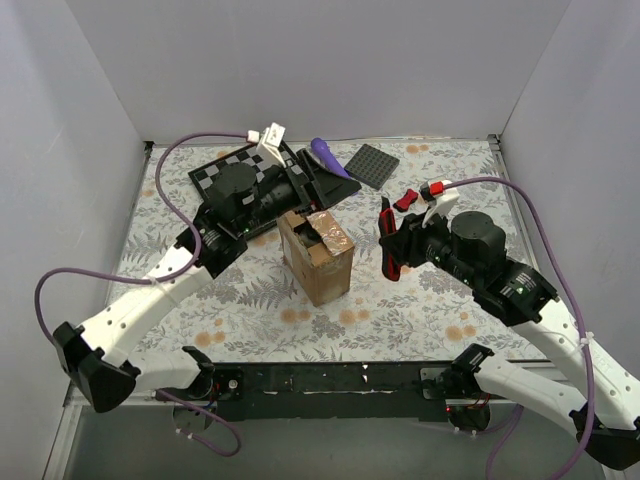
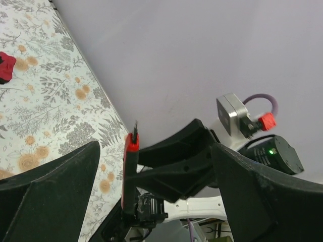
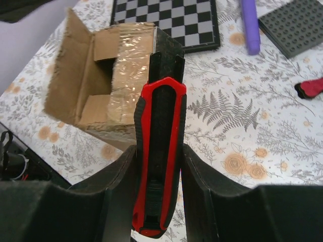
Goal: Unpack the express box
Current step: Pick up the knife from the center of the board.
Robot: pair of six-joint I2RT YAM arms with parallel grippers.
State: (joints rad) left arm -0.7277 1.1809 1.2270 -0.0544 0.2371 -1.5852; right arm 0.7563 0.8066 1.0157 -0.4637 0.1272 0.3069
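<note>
clamps red knife [image 3: 160, 116] in right gripper [image 3: 159, 166], just right of box [image 1: 318, 262] midway between table's [image 1: 250, 322] side edges; spreads left gripper [image 1: 318, 190] wide, empty, at box's far side.

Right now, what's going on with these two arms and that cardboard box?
The right claw grips a red-and-black utility knife, aimed toward the express box. The box is partly open: one flap is folded out, with shiny tape across the rest. The left claw hangs open just beyond the box, holding nothing.
</note>
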